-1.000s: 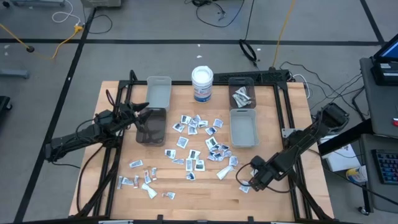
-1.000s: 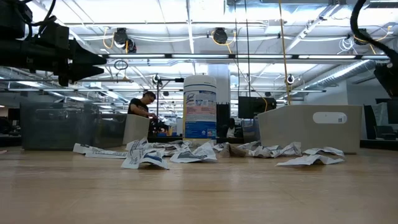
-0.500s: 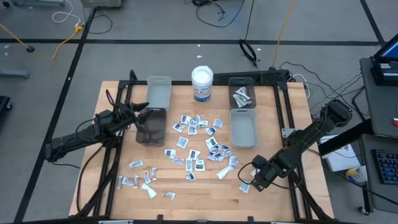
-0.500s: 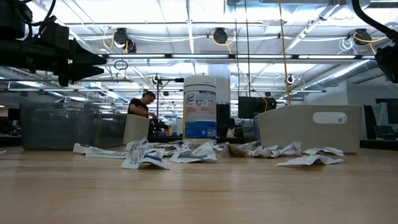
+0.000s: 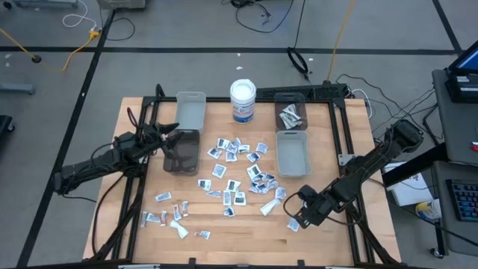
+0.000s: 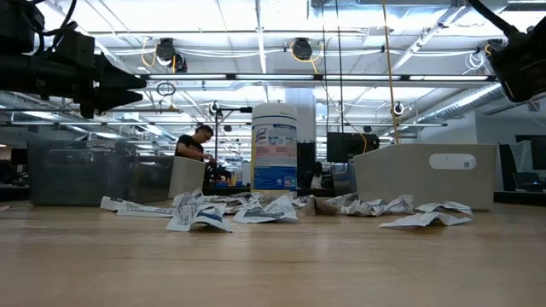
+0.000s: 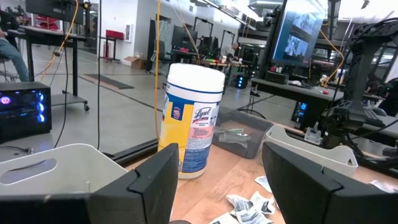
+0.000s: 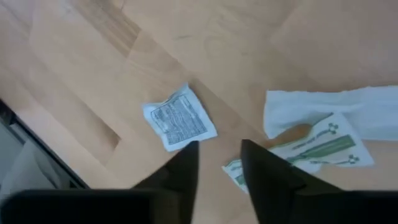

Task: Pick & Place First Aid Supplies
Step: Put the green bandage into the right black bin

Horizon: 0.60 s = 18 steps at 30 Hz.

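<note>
Since a second earlier the right hand (image 5: 299, 214) had been shifted slightly toward the middle of the surface (image 5: 246, 232), and its fingers (image 8: 264, 168), then closed, were now seen parted with nothing between them; it was held low over the near right part of the surface, just above a small white square packet (image 8: 180, 125) and beside longer pale sachets with green print (image 8: 323, 140); neither was touched by the fingers, as far as could be told. Farther in, the first aid supplies (image 5: 235, 175) were scattered across the middle of the surface, with a smaller cluster (image 5: 170, 215) at the near left; a grey bin (image 5: 293, 153) was placed to the right of the scatter; a dark clear bin (image 5: 181, 152) stood to the left, and the left hand (image 5: 173, 131) was held open and empty at its far edge; at the far edge a white round tub (image 5: 243, 101) stood between a pale bin (image 5: 190, 109) and a dark bin (image 5: 290, 112) holding a few packets.
</note>
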Motion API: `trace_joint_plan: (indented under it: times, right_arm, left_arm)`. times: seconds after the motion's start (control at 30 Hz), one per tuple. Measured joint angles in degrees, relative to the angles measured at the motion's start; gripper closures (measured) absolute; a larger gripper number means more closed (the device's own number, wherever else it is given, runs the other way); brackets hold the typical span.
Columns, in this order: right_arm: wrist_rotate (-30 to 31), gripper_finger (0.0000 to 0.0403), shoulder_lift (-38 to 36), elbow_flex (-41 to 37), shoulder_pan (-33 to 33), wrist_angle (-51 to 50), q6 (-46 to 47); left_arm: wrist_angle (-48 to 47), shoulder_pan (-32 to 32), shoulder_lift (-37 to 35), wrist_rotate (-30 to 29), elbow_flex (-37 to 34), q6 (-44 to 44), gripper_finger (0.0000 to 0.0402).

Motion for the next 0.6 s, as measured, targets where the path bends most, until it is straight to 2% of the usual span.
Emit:
trace_joint_plan:
  times: [0.1,0.2,0.6]
  right_arm:
    - [-0.4,0.0239,0.0,0.0,0.2,0.6,-0.2]
    - [-0.5,0.0217,0.0,0.0,0.5,-0.1,0.2]
    - [-0.2,0.0219,0.3,0.0,2.8,-8.1,10.2]
  left_arm:
    - [0.0,0.0,0.0,0.0,0.0,0.0,0.0165]
    - [0.0,0.0,0.0,0.0,0.0,0.0,0.0165]
    - [0.0,0.0,0.0,0.0,0.0,0.0,0.0165]
